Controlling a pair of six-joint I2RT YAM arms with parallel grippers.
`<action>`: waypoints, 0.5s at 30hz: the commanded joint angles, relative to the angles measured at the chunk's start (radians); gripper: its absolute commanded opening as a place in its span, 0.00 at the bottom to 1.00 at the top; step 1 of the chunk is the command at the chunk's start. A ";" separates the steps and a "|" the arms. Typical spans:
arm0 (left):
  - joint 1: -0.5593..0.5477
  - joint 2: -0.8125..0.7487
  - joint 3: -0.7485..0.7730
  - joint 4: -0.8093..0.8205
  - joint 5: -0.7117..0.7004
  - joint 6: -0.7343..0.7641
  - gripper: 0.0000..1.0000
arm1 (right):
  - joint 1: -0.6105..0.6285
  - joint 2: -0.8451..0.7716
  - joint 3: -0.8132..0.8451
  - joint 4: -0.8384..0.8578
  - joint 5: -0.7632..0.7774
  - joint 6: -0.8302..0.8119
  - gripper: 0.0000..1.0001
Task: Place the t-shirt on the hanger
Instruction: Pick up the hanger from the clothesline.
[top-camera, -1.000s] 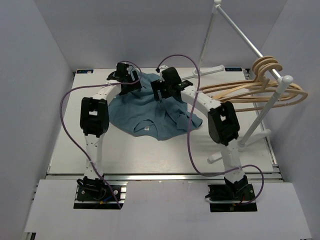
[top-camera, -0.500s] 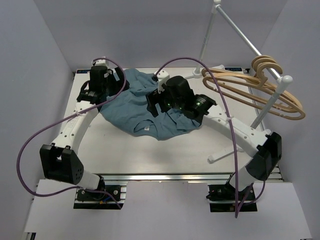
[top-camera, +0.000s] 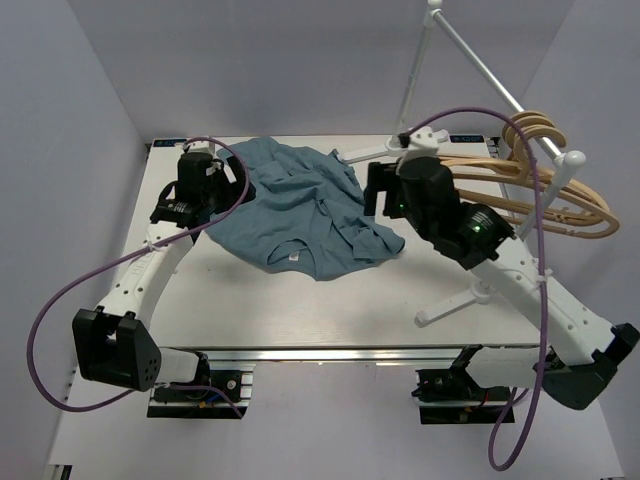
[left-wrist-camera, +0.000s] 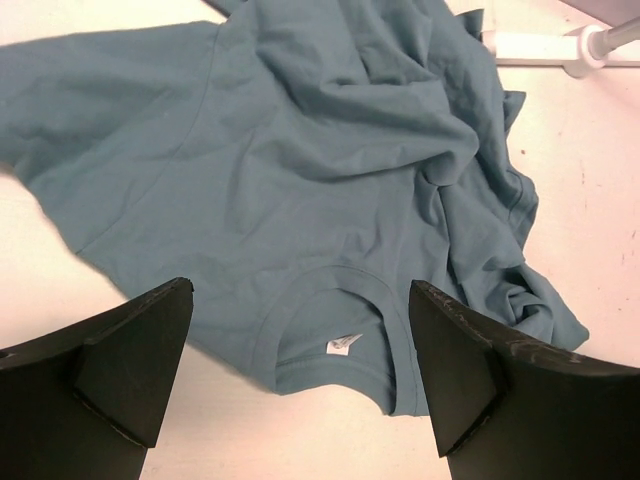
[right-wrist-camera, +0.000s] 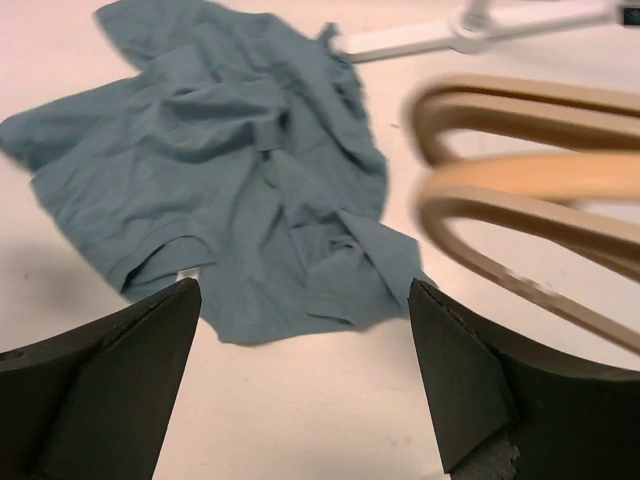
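We're barely getting started, we'd say: the t-shirt (top-camera: 300, 215) is lying crumpled on the table (top-camera: 200, 300), and the hanger (right-wrist-camera: 540, 180) is hanging on the rack (top-camera: 478, 70) at its 3 o'clock. The left gripper (left-wrist-camera: 300, 300) and right gripper (right-wrist-camera: 305, 295) are both gaping wide, holding nothing.

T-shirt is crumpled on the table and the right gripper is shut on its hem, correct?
No. The right gripper is open and holds nothing, as the right wrist view shows. The t-shirt does lie crumpled on the table.
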 joint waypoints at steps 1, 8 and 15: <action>0.001 -0.037 -0.013 0.039 0.036 0.027 0.98 | -0.028 -0.090 -0.018 -0.122 0.141 0.126 0.89; 0.001 -0.012 -0.010 0.054 0.089 0.054 0.98 | -0.106 -0.171 -0.006 -0.308 0.238 0.220 0.89; 0.003 -0.012 -0.019 0.080 0.131 0.091 0.98 | -0.207 -0.182 0.059 -0.383 0.343 0.272 0.89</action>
